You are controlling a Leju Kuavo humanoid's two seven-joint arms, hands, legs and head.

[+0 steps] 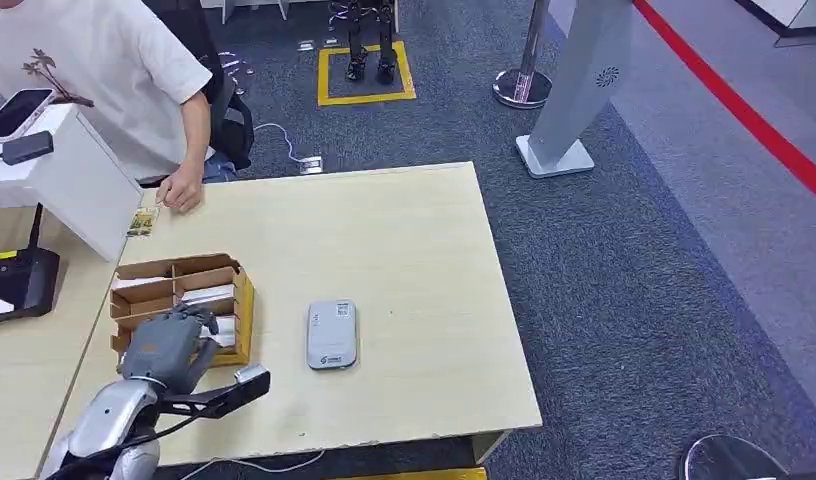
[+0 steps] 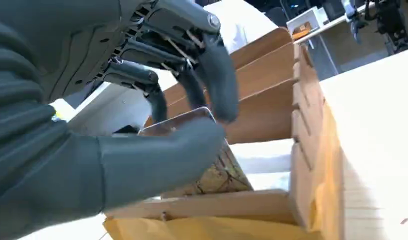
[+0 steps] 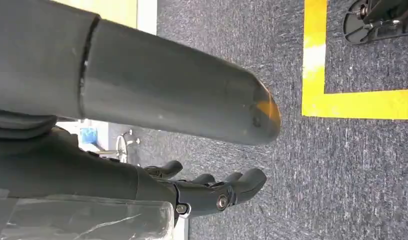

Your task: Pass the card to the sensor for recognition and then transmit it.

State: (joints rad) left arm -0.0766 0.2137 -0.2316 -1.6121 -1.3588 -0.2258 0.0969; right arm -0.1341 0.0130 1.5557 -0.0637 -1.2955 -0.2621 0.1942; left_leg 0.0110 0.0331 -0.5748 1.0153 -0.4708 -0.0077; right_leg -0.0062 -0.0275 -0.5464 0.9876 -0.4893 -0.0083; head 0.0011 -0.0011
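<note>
Left robot hand: your left robot hand [image 1: 169, 347] sits in the near end of the wooden card box [image 1: 246, 300]; in the left wrist view its thumb [image 2: 157, 160] and dark fingers [image 2: 219, 85] close around a card [image 2: 219, 175], thumb on one face, fingers curled over the upper edge.
Card: it stands tilted inside a box compartment, its printed lower part visible between thumb and divider.
Right robot hand: your right robot hand [image 3: 212, 192] hangs over grey carpet near a yellow floor line [image 3: 342, 102]; fingers lightly curled and apart, nothing in them.
Card box: on the desk [image 1: 414, 250] near its left side, with white cards lying in the other compartments.
Sensor: the grey card reader [image 1: 331, 334] lies flat on the desk just right of the box, apart from it.
Second card: a small printed card [image 1: 142, 222] lies near the far left desk edge.
Person: a person's hand [image 1: 181, 188] rests on the desk just beside that card.
</note>
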